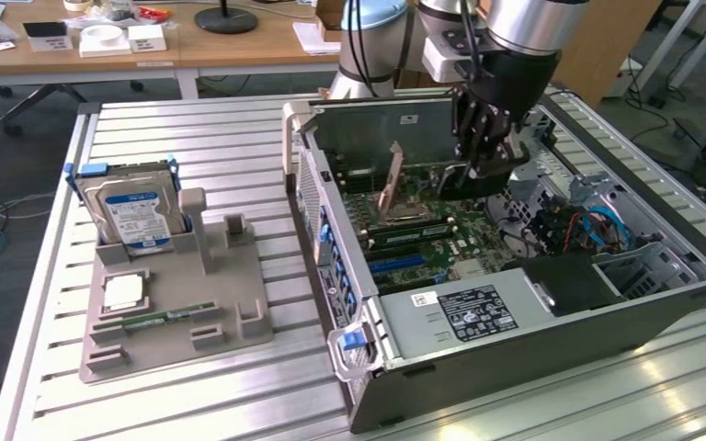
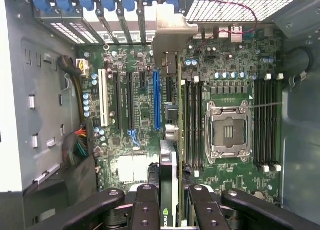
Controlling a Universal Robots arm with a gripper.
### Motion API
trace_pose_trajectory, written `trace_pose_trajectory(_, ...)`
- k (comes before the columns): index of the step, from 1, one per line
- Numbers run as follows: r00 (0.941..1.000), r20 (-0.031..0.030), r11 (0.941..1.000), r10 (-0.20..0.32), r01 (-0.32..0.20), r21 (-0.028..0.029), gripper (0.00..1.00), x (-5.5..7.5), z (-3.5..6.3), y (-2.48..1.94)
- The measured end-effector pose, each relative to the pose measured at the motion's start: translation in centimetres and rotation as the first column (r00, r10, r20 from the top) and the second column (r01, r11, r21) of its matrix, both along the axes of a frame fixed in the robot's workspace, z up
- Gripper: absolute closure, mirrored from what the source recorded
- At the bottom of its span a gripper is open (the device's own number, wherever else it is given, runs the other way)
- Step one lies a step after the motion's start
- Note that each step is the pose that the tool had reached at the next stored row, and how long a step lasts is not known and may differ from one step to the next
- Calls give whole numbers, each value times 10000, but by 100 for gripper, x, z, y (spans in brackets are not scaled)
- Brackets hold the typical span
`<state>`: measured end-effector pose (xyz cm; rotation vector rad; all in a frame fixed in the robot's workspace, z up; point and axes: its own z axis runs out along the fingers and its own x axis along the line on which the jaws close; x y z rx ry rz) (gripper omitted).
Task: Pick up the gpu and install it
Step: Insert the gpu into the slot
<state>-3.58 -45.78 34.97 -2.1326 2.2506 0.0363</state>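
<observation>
The gpu (image 1: 392,179) stands on edge inside the open computer case (image 1: 550,344), its metal bracket facing the exterior view's left. My gripper (image 1: 482,170) reaches down into the case from above and is shut on the card's upper edge. In the wrist view the gpu (image 2: 171,160) runs edge-on away from my gripper (image 2: 172,212), with a black finger (image 2: 147,205) on each side of it. It hangs over the motherboard (image 2: 140,110) between the blue slot (image 2: 156,100) and the memory banks. Its metal bracket (image 2: 170,35) is not yet at the case's rear slot openings. Whether its connector sits in a slot is hidden.
On the exterior view's left, a grey fixture (image 1: 224,303) holds a silver hard drive with a blue label (image 1: 132,213), a processor chip (image 1: 124,292) and a green memory stick (image 1: 157,320). Inside the case are the bare processor socket (image 2: 229,132) and cable bundles (image 2: 75,147).
</observation>
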Motion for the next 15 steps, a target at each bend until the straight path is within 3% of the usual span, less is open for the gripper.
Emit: trace_pose_trajectory(15, 10000, -1, 10000, 0, 0, -1, 73, -61, -230, 0)
